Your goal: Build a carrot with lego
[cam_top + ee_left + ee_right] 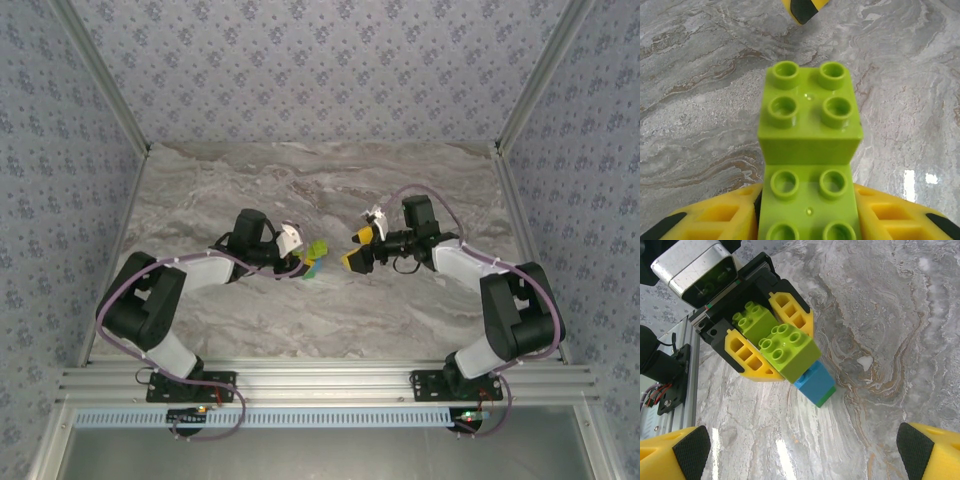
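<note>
The carrot [315,254] is a short stack of joined lego held just above the marble table [420,190]. Its two yellow-green bricks [810,112] lie stepped between yellow fingers, with a light blue brick [815,381] and a dark green brick [827,397] below them. Any red brick is hidden. My left gripper [303,258] [810,220] [785,347] is shut on the yellow-green part. My right gripper [357,249] [805,460] faces the carrot from the right, open and empty. One of the right gripper's fingertips [802,7] shows beyond the bricks.
An aluminium rail [320,385] runs along the near edge, with both arm bases on it. Patterned walls enclose the table on three sides. Bare marble lies around and behind the grippers.
</note>
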You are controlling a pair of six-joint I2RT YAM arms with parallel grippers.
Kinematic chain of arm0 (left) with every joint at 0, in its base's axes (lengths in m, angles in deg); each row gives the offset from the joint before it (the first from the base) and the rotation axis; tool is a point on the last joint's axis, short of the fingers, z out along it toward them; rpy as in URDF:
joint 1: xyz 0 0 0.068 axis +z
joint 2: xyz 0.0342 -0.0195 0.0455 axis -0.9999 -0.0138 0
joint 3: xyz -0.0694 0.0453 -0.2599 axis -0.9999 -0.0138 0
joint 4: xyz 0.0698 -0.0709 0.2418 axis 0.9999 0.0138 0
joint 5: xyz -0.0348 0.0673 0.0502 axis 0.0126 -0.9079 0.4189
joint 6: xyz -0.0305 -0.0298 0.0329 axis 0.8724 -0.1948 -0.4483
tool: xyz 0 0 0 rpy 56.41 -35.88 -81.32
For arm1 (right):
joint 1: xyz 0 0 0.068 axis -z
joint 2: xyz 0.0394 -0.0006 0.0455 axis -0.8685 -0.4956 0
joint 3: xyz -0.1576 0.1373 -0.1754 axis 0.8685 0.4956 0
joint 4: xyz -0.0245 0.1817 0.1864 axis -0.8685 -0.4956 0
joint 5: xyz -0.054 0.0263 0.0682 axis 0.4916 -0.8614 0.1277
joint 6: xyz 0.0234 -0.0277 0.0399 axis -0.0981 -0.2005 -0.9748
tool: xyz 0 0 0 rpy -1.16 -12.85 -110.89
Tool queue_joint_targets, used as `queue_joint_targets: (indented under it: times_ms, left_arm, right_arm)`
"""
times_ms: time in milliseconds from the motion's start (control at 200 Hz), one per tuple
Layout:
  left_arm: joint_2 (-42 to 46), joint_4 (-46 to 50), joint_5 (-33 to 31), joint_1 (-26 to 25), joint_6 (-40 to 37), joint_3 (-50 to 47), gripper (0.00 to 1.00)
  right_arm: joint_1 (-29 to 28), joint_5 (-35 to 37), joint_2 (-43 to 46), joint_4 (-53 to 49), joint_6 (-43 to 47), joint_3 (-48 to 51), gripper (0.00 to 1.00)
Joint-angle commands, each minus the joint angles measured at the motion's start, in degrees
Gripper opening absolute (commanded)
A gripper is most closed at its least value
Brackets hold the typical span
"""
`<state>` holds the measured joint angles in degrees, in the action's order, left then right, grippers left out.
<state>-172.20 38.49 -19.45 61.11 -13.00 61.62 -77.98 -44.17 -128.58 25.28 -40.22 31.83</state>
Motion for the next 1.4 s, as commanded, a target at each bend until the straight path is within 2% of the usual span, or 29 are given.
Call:
queue_joint_targets:
  times_ms: [0,205,230,275,520,974,1239,1394]
  left_arm:
    - [0.9,-1.2,-0.4,-0.5,-1.4,-0.3,0.47]
    - [0.2,-1.1,-0.9,-0.7,-1.3,0.1,0.59]
    - [0.2,-1.1,-1.0,-0.7,-1.2,0.1,0.70]
    - [0.3,-1.4,-1.2,-0.6,-1.1,0.0,0.80]
    - [4.3,-1.6,-5.0,-0.8,-0.9,-1.3,0.97]
    - [5.8,0.0,-12.0,-1.0,-3.0,0.7,0.97]
    - [0.4,1.1,-15.3,-0.5,-4.9,8.7,0.97]
    - [-3.3,3.8,-14.3,0.6,-6.0,15.7,0.97]
  right_arm:
    - [0.4,-0.5,-1.0,0.9,-0.7,0.3,1.00]
    - [0.4,-1.0,-1.1,0.9,-0.9,0.2,1.00]
    - [0.4,-1.1,-1.1,0.8,-0.8,0.2,1.00]
    - [0.4,-1.3,-1.2,0.8,-0.8,0.2,1.00]
    - [0.3,-2.0,-1.8,0.7,-0.9,-0.2,1.00]
    - [-0.4,-2.6,-2.6,-0.2,-0.9,-1.3,1.00]
    - [-0.9,-2.5,-2.9,-0.4,-1.1,-1.5,1.00]
    - [-0.9,-2.5,-2.5,-0.7,-0.9,-1.5,1.00]
